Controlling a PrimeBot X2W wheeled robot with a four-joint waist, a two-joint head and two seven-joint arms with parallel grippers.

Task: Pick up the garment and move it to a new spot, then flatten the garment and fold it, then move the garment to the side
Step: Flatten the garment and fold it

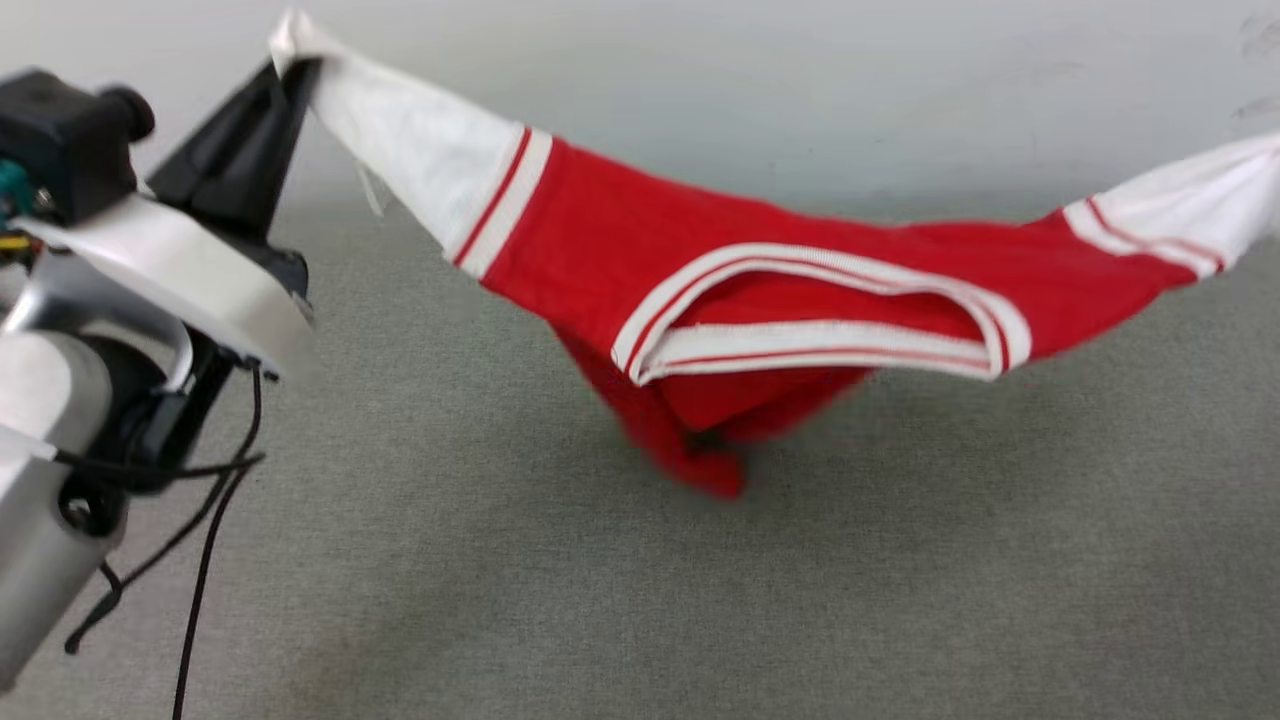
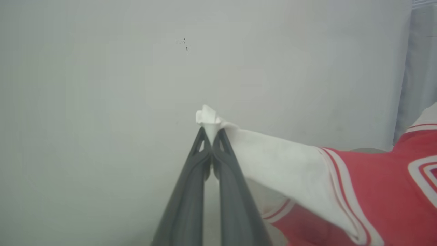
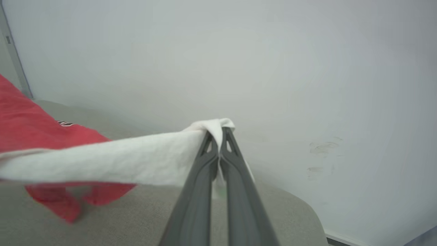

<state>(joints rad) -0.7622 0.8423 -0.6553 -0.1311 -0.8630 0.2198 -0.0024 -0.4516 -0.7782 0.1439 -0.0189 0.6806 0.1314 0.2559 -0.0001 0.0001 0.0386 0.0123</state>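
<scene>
Head view: the garment hangs stretched like a hammock above the grey cloth-covered surface. Its red body sags in the middle, the striped neckline faces the camera, and a white sleeve is drawn out to each side. The left gripper sits at upper left, its fingers closed on the tip of the near sleeve; the other sleeve runs off the right edge. The lowest red fold hangs close to the surface, but it is blurred and contact cannot be told. Black cables dangle beneath the left arm, and a pale wall stands behind. Left wrist view: the two dark fingers are pressed together, pinching a tuft of white sleeve cloth that pokes out past the tips. The sleeve leads right and down to striped trim and red body. Right wrist view: the right gripper is likewise clamped tight, with the white sleeve edge caught between its tips. The cloth stretches left toward the red body, which droops over the grey surface, its lower edge blurred.
</scene>
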